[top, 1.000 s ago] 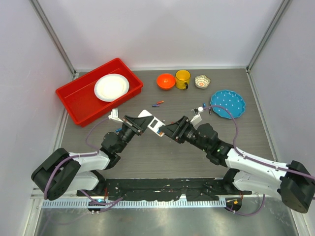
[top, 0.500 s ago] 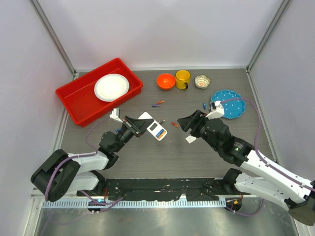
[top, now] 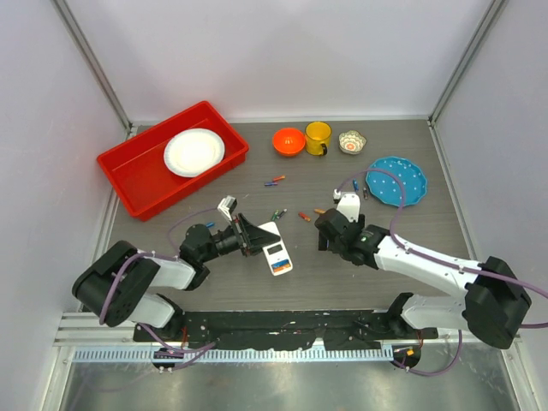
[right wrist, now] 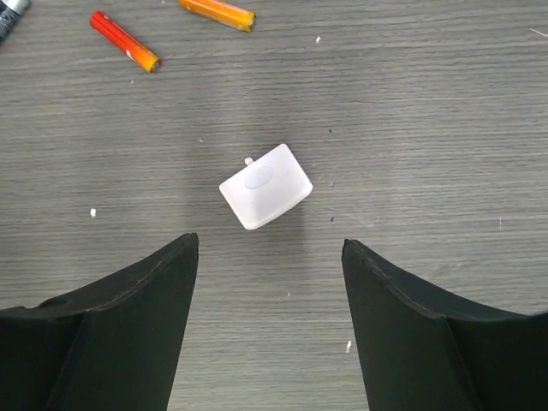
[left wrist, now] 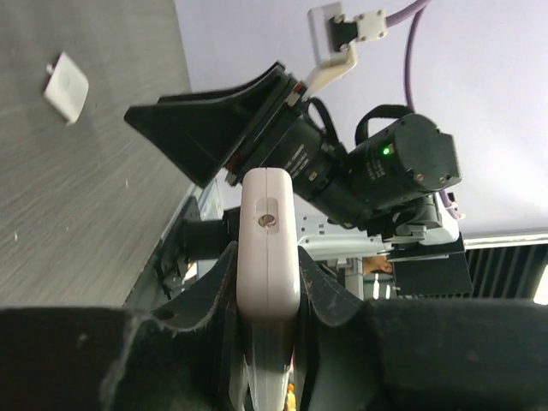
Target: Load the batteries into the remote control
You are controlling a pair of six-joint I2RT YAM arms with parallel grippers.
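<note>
We count one remote control (top: 276, 255), one white square cover (right wrist: 265, 186) and, toward the cover's 11 and 12 o'clock, a red battery (right wrist: 124, 41) and an orange battery (right wrist: 217, 13), both slim cylinders. The remote is smooth white plastic with rounded corners. It sits just 6 o'clock of the table's (top: 257, 295) middle, its free end pointing to 5 o'clock. The left gripper (left wrist: 268, 287) pinches it. The right gripper (right wrist: 270, 244) stands spread over the cover.

Grey wood-grain table (top: 257, 287), plain white walls (top: 282, 51), metal corner posts (top: 92, 64), even light
</note>
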